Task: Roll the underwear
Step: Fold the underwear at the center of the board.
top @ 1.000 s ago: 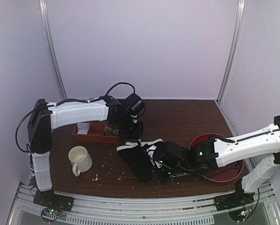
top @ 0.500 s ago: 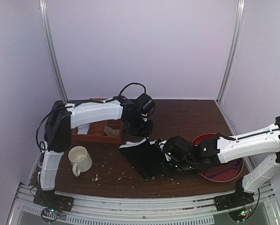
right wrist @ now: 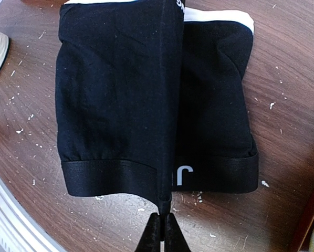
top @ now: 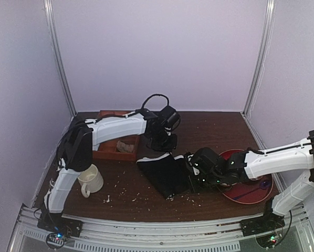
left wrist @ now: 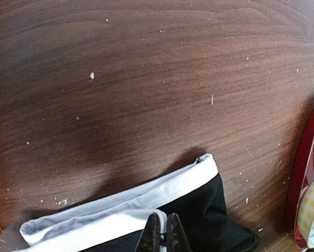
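The underwear (top: pixel 165 173) lies flat on the dark wooden table (top: pixel 209 131), near the middle and a little toward my right side — black fabric, folded into a rough rectangle with one long crease running down its length. From my right wrist I see a glossy black waistband along the near edge with part of a white letter on it, and a white edging at the far end; loose crumbs lie scattered on the wood around it. My right pincer (right wrist: pixel 163 233) sits just off that waistband edge, its two fingers pressed together, and the tip of the raised crease meets them there — whether I pinch any cloth between them I cannot tell. My left pincer (left wrist: pixel 164 236) is likewise pressed shut, its fingertips on the white band at the opposite end of the garment, with a fold of the band between them. So the briefs lie stretched between my two pincers, one at each end. Out to the left, well apart from the garment, stands a cream mug (top: pixel 90 179), upright. Behind it a reddish-brown tray (top: pixel 110 154) holds a beige-brown fabric lump (top: pixel 126 147). On my right, under my right arm, is a red plate (top: pixel 249 197) with something purple on it that is too small to make out.
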Robot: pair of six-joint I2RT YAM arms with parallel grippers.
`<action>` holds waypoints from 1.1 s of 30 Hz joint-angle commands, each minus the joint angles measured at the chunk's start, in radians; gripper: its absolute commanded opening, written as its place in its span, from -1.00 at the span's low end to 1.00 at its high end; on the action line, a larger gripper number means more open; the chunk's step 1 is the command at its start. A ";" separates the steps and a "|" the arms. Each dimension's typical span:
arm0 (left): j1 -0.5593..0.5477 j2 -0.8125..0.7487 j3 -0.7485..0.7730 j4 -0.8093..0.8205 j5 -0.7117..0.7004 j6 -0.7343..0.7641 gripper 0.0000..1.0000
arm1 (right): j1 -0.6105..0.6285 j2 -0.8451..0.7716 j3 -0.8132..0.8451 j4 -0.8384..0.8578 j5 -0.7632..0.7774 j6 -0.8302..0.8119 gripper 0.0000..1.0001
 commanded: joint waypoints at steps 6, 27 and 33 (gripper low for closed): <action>0.012 0.048 0.086 0.016 -0.042 -0.020 -1.00 | -0.038 -0.024 -0.031 -0.009 -0.010 0.005 -1.00; 0.013 0.063 0.127 0.073 -0.020 -0.033 -1.00 | -0.073 -0.069 -0.057 -0.039 0.048 0.006 -1.00; 0.013 0.089 0.147 0.112 0.002 -0.034 -1.00 | -0.087 -0.057 -0.073 -0.027 0.058 0.009 -1.00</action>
